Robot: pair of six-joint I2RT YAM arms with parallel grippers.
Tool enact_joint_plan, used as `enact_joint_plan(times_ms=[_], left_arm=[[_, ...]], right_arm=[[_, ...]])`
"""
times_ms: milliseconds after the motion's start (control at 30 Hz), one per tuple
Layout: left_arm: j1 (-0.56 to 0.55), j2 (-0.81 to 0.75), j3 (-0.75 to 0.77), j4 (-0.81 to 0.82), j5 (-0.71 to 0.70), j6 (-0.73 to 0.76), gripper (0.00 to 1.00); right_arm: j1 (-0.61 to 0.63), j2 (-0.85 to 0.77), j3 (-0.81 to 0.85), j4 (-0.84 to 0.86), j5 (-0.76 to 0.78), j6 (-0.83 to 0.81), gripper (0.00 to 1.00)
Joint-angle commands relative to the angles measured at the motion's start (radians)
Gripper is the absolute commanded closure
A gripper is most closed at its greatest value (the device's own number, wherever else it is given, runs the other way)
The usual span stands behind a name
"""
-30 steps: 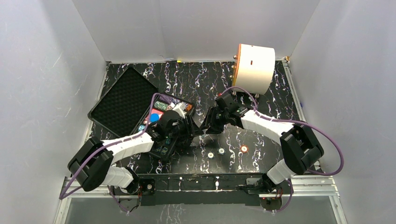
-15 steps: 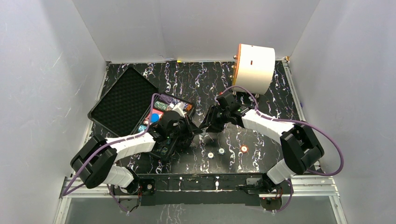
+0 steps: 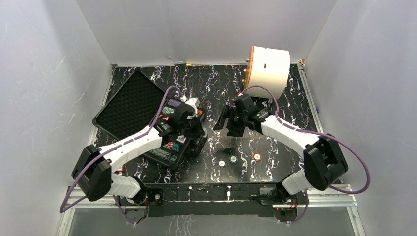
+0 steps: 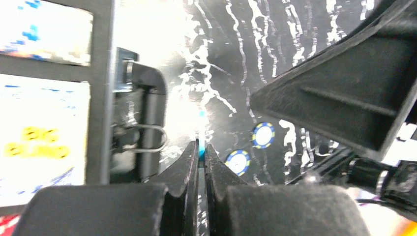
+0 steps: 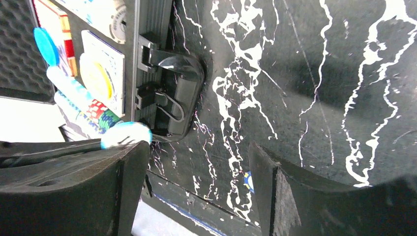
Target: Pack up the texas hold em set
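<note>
The black case lies open at the left, with its foam lid (image 3: 130, 105) flat and its tray (image 3: 169, 152) of chips and cards under my left arm. My left gripper (image 3: 199, 130) (image 4: 201, 147) is shut on a thin cyan chip (image 4: 201, 149) held edge-on, just right of the case's handle (image 4: 147, 113). The cyan chip also shows in the right wrist view (image 5: 125, 133). My right gripper (image 3: 222, 123) (image 5: 196, 150) is open and empty, above the table right of the case (image 5: 152, 29). Two blue-and-yellow chips (image 4: 264, 134) (image 4: 238, 162) lie on the table.
Three loose chips lie on the marbled table in front: two pale ones (image 3: 222, 162) (image 3: 233, 159) and an orange one (image 3: 256, 157). A large white cylinder with an orange face (image 3: 268, 71) stands at the back right. White walls close in the table.
The two grippers were tip to tip over the table and have drawn apart. My left wrist has swung back toward the case; my right gripper has pulled back to the right.
</note>
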Motion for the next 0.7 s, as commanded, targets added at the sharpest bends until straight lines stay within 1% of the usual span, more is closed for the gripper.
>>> enact_joint_plan(times_ms=[0,33,133,200,267,400,667], left_arm=[[0.000,-0.068,0.175,-0.525,-0.208,0.219,1.00],[0.000,-0.062,0.208,-0.614,-0.256,0.223,1.00],[0.007,-0.035,0.295,-0.834,-0.387,0.202,1.00],[0.014,-0.011,0.327,-0.932,-0.439,0.179,1.00],[0.023,0.009,0.336,-0.986,-0.474,0.162,1.00],[0.045,0.061,0.328,-1.013,-0.493,0.148,1.00],[0.088,0.109,0.343,-0.957,-0.483,0.200,1.00]], right_arm=[[-0.009,-0.052,0.042,-0.007,0.057,-0.037,0.19],[-0.010,-0.048,0.038,-0.004,0.051,-0.061,0.19],[-0.008,-0.028,0.030,-0.001,0.022,-0.058,0.19],[-0.009,-0.013,0.028,0.002,0.005,-0.053,0.20],[-0.008,-0.001,0.029,0.008,-0.008,-0.050,0.20],[-0.009,0.007,0.032,0.011,-0.013,-0.048,0.21],[-0.010,0.002,0.026,0.006,-0.011,-0.048,0.22]])
